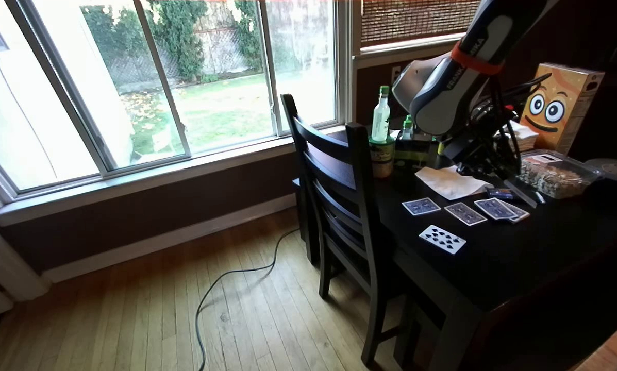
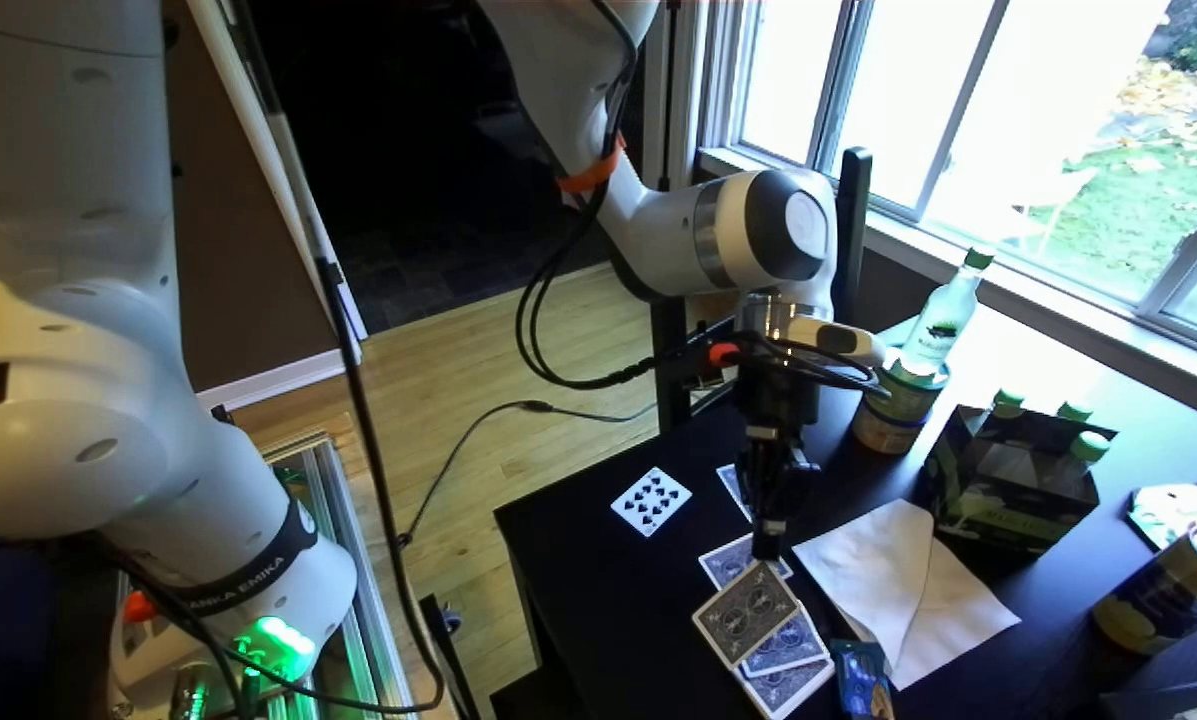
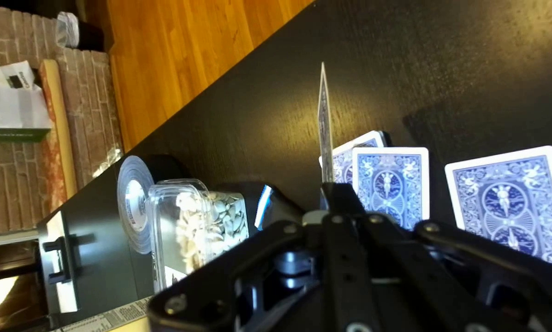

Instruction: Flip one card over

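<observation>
Plastic tub (image 3: pixel 163 213) of pale pieces (image 3: pixel 190 230), carrier (image 2: pixel 1003 522) of bottles (image 2: pixel 1089 446), jaws tight on a card (image 2: pixel 747 612).

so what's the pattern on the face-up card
Black spades on white; the face-up card shows best in the exterior views, about equally well in both.

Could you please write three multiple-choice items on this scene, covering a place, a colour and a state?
1. The face-up card lies on the:
A) floor
B) dark table
C) windowsill

2. What colour is the cap of the highest bottle?
A) green
B) red
C) blue

3. The gripper is:
A) open
B) shut on that bottle
C) shut on a card

1B: both exterior views show it flat there.
2A: the cap looks green in both exterior views.
3C: the wrist view shows the card edge-on, pinched between the jaws.
</observation>
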`<action>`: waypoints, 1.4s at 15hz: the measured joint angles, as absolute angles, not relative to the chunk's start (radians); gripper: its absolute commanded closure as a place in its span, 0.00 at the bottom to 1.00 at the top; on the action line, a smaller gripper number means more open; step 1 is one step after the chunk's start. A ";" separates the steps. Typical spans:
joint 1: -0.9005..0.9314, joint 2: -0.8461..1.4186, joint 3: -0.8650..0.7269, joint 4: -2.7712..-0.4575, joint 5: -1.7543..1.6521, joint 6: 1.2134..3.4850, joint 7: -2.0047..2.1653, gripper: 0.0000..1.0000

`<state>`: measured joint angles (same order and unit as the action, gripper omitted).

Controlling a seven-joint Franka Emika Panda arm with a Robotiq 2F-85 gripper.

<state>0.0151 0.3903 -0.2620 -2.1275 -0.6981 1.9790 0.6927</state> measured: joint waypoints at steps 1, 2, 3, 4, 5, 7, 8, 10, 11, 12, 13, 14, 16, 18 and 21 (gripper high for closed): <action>0.013 0.372 -0.261 -2.140 -0.698 1.979 0.686 1.00; 0.011 0.353 -0.260 -2.151 -0.698 1.979 0.675 1.00; 0.006 0.336 -0.258 -2.162 -0.698 1.982 0.661 1.00; 0.001 0.320 -0.256 -2.173 -0.698 1.989 0.647 1.00; -0.006 0.304 -0.255 -2.183 -0.698 2.000 0.632 1.00; -0.025 0.270 -0.253 -2.211 -0.698 2.040 0.598 1.00; -0.035 0.251 -0.252 -2.229 -0.698 2.071 0.578 1.00; -0.058 0.212 -0.252 -2.268 -0.698 2.144 0.535 1.00; -0.071 0.191 -0.253 -2.291 -0.698 2.189 0.513 1.00; -0.084 0.172 -0.253 -2.313 -0.698 2.235 0.491 1.00; -0.097 0.154 -0.253 -2.334 -0.698 2.283 0.469 1.00; -0.110 0.136 -0.254 -2.355 -0.698 2.331 0.450 1.00; -0.136 0.103 -0.256 -2.397 -0.698 2.431 0.410 1.00; -0.158 0.076 -0.259 -2.432 -0.696 2.526 0.373 1.00; -0.182 0.052 -0.261 -2.466 -0.683 2.622 0.331 0.99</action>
<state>-0.1815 0.0518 -0.2613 -2.4659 -0.6829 2.6222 0.3306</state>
